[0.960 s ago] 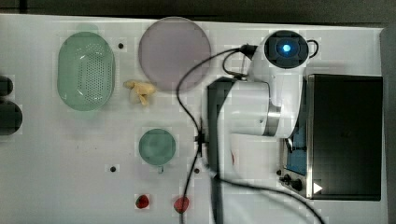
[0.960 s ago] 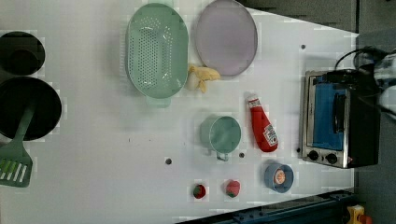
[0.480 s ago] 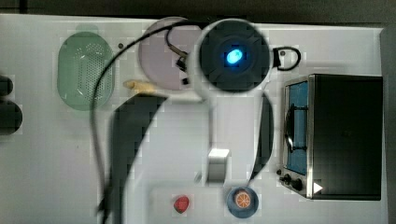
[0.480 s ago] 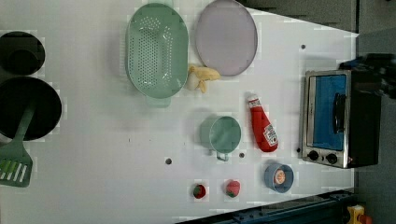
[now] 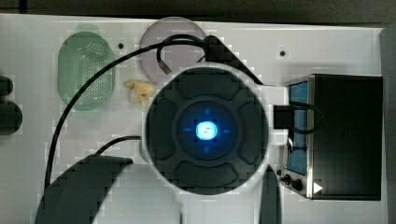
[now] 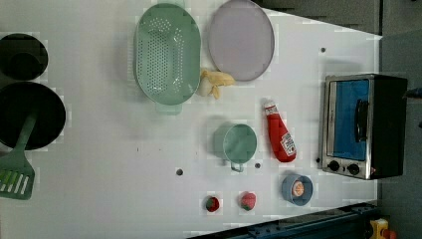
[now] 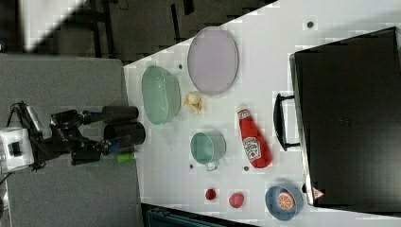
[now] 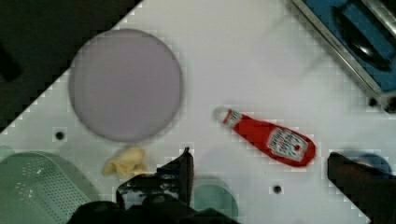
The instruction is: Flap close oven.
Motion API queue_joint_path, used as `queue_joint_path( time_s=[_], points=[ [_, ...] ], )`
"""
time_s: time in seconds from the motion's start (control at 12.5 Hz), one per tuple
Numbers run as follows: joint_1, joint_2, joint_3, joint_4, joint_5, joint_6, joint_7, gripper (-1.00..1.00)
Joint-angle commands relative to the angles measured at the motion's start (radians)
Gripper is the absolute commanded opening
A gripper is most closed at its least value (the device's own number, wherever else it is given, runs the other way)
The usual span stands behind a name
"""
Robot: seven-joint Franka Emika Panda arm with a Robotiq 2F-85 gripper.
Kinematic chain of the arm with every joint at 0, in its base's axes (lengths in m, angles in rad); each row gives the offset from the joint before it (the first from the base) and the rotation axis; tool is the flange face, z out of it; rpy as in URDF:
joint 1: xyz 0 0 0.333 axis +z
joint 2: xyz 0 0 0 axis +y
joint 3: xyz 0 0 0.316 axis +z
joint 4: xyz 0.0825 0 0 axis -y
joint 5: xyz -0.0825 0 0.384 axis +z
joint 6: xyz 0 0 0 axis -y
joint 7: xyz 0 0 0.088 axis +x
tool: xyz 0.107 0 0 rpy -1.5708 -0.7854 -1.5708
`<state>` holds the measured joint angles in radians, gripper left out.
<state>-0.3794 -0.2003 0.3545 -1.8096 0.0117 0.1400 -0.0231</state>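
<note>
In the top view we lose the table's middle behind the arm's round grey wrist cap with its blue light (image 5: 207, 130). The gripper (image 8: 261, 179) hangs high above the white table (image 6: 109, 149), fingers spread wide around nothing, over the red ketchup bottle (image 8: 271, 138). The black box-shaped toaster oven (image 6: 366, 125) stands at the left view's right, its blue glass flap (image 6: 351, 118) shut against the silver frame.

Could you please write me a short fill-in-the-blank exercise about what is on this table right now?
1. The oven's flap is ____ against the front frame.
2. The ketchup bottle is ____ on the table, not standing.
3. In the left view, the green mug sits between the colander and the ____.
4. The small blue bowl holds an ____ slice.

Missing words: shut; lying; ketchup bottle; orange
</note>
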Motion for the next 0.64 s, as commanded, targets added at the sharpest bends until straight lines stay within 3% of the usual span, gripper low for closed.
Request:
queue_joint_path(
  time_s=[0.08,0.64],
  points=[
    [-0.037,0.045,-0.046,-0.012,0.012,-0.027,0.083,1.0],
    [-0.035,0.032,-0.049,-0.021,0.026,-0.089,0.083,1.0]
  ],
)
